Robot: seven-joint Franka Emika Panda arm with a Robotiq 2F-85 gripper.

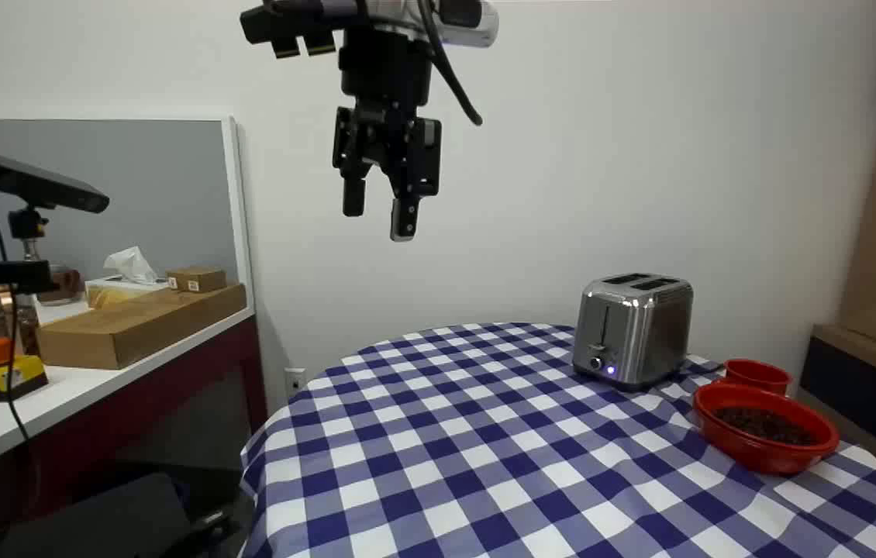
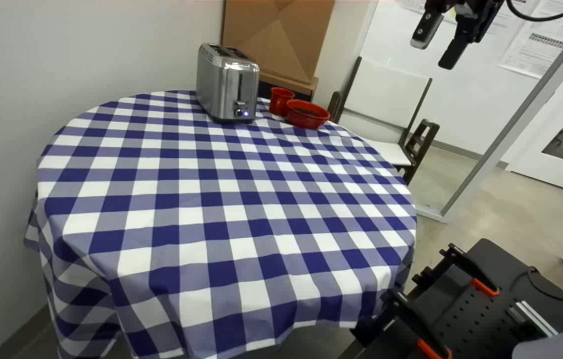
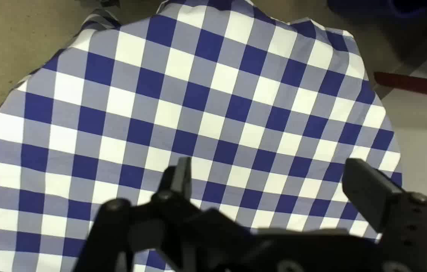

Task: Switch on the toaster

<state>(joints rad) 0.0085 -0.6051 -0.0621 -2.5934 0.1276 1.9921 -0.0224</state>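
Black two-fingered gripper (image 1: 379, 208), fingers (image 3: 366, 192) spread and empty, hangs well apart from the boxy silver metal toaster (image 1: 633, 333) on blue-and-white checked cloth (image 1: 438, 434). A lit blue light (image 1: 611, 370) and low front lever (image 2: 240, 104) suggest it's on; any press should go straight down, fingers together.
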